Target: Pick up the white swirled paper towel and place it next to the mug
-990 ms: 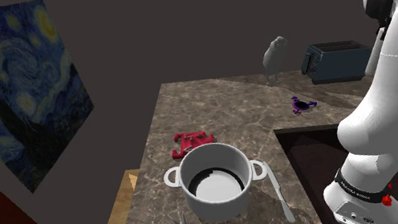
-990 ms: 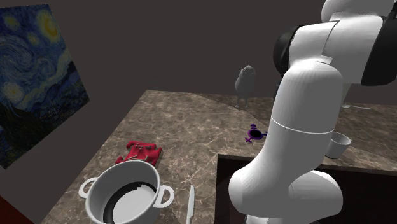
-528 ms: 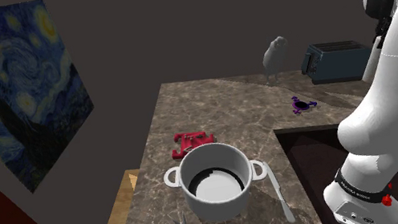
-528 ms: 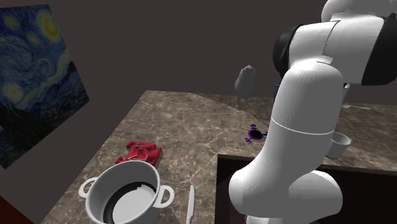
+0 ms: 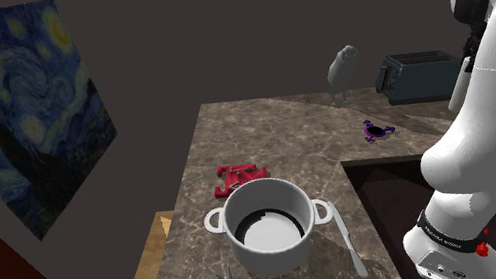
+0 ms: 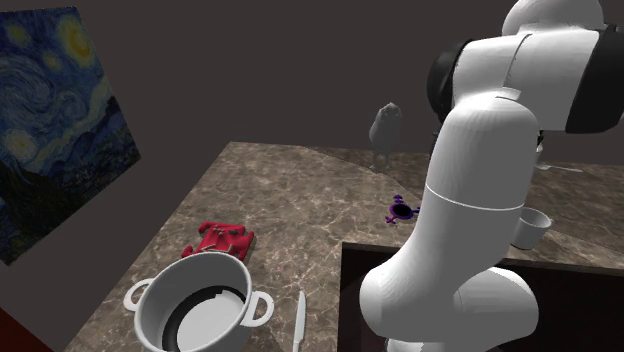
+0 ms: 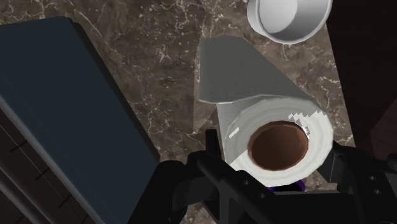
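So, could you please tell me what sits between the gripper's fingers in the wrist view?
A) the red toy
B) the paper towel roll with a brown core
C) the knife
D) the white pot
B: the white paper towel roll, brown core facing the camera, is clasped between the black fingers of the gripper, with the mug just beyond its loose sheet.

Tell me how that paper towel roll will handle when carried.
Probably light and squashy: the paper towel roll has a hollow brown core. Its loose sheet sticks out and will likely flap. Being round, it may roll if laid on its side.
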{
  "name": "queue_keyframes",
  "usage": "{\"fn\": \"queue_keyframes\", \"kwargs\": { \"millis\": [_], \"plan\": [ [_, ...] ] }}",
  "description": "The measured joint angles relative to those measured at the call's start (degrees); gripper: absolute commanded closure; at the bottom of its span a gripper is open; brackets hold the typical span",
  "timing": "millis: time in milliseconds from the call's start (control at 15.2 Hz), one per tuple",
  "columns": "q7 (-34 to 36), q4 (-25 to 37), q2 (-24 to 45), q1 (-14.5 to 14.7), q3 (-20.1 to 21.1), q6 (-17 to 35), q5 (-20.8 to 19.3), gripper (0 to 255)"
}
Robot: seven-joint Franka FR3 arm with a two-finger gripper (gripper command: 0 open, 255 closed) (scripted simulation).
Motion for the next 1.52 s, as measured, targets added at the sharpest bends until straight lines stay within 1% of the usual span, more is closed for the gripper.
{"fn": "queue_keyframes", "kwargs": {
  "millis": [330,792,1254,1320,1518],
  "plan": [
    [-0.6,-3.2,0.6,0.1,0.3,3.5,0.7,255],
    [-2.5,-6.2,3.0,-0.7,1.0,8.0,3.1,255],
    [-2.6,-6.6,3.1,-0.7,1.2,8.6,3.3,255],
    [-2.6,-6.6,3.2,-0.7,1.2,8.6,3.3,0],
    [-2.6,-6.6,3.1,-0.7,1.2,8.6,3.3,0]
  ]
}}
